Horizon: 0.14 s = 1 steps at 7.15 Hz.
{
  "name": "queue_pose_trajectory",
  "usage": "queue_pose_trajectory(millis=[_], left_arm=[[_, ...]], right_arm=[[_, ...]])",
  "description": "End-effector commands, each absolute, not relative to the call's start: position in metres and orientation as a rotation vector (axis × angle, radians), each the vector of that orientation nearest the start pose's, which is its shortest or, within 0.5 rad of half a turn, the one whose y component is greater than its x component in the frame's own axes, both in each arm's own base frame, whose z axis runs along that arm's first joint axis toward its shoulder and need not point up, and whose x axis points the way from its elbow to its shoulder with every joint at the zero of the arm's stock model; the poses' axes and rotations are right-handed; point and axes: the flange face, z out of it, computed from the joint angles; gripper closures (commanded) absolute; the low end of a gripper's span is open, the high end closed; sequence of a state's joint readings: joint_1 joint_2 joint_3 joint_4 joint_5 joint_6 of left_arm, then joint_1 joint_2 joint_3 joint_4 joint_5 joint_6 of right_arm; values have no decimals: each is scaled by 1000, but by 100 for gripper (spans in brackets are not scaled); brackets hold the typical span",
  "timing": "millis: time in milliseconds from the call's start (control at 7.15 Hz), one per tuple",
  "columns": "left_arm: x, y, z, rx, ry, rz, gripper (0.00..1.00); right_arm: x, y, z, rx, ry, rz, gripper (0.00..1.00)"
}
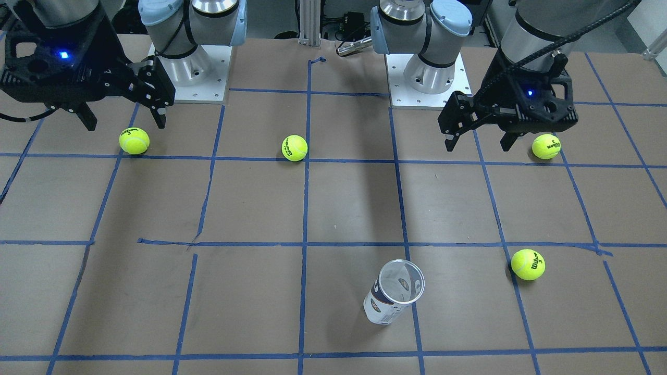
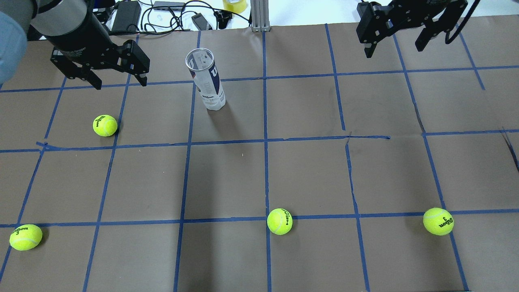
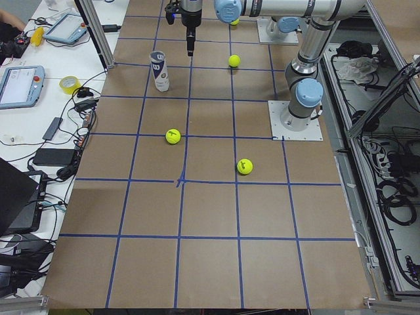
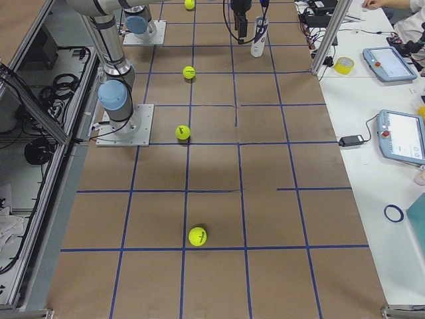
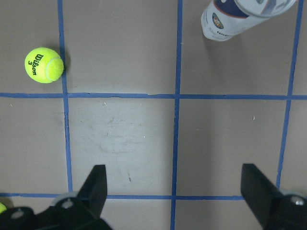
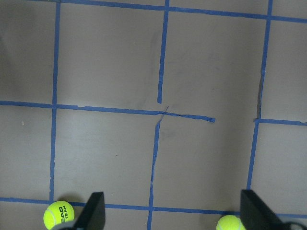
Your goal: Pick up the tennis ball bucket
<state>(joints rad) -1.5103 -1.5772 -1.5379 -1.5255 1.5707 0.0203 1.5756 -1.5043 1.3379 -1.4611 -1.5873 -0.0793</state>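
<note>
The tennis ball bucket (image 2: 206, 81) is a clear can with a white and navy label. It stands upright, open-topped and empty, at the far middle-left of the table, and shows in the front view (image 1: 393, 294) and at the top right of the left wrist view (image 5: 240, 19). My left gripper (image 2: 119, 82) is open and empty above the table, to the left of the bucket and apart from it; it also shows in the front view (image 1: 478, 145). My right gripper (image 2: 393, 49) is open and empty, high over the far right.
Several yellow-green tennis balls lie loose on the brown paper with its blue tape grid: one near the left gripper (image 2: 105, 125), one front left (image 2: 25, 237), one front middle (image 2: 279, 221), one front right (image 2: 438, 221). Cables and devices lie past the far edge.
</note>
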Motion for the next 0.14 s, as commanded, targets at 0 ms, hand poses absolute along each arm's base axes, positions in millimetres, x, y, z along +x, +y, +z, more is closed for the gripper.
queue_pose_trajectory(millis=[0], left_arm=[[-102, -504, 506, -70, 3126, -107, 0]], right_arm=[[134, -519, 559, -132, 3155, -94, 0]])
